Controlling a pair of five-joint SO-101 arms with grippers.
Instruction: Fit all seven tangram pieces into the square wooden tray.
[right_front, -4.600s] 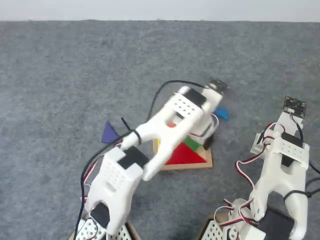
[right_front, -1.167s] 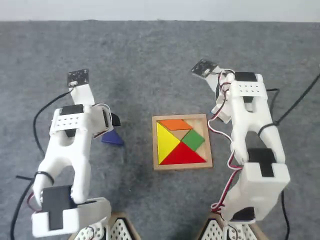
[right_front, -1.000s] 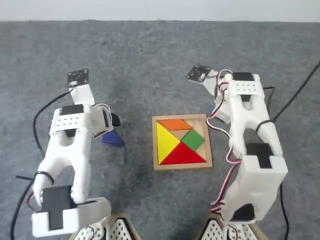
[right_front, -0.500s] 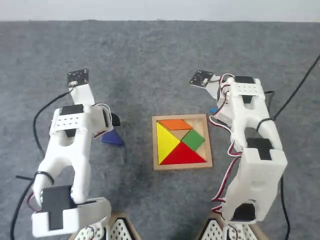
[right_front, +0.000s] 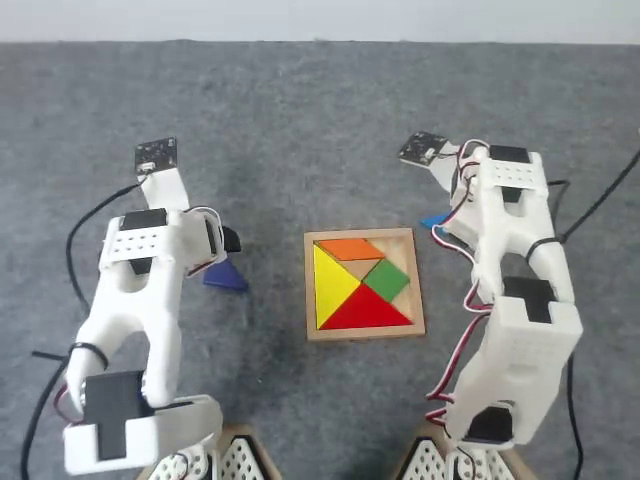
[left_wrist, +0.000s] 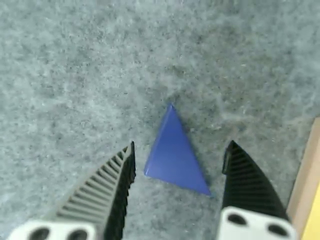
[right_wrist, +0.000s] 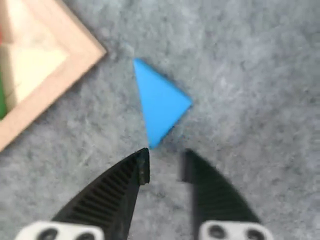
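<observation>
Right claw (right_wrist: 165, 161) shifted outward, narrowly open near light-blue triangle (right_wrist: 160, 107); left claw (left_wrist: 181, 150) open astride dark-blue triangle (left_wrist: 174, 162).

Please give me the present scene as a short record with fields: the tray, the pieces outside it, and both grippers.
Tray: square, wooden, on grey carpet, between the arms
In tray: orange piece, yellow piece, green piece, red piece; bare wood remains
Outside: dark blue triangle left of tray; light blue triangle beside its far right corner
Left gripper: open, straddling dark blue triangle
Right gripper: open, just short of light blue triangle
</observation>
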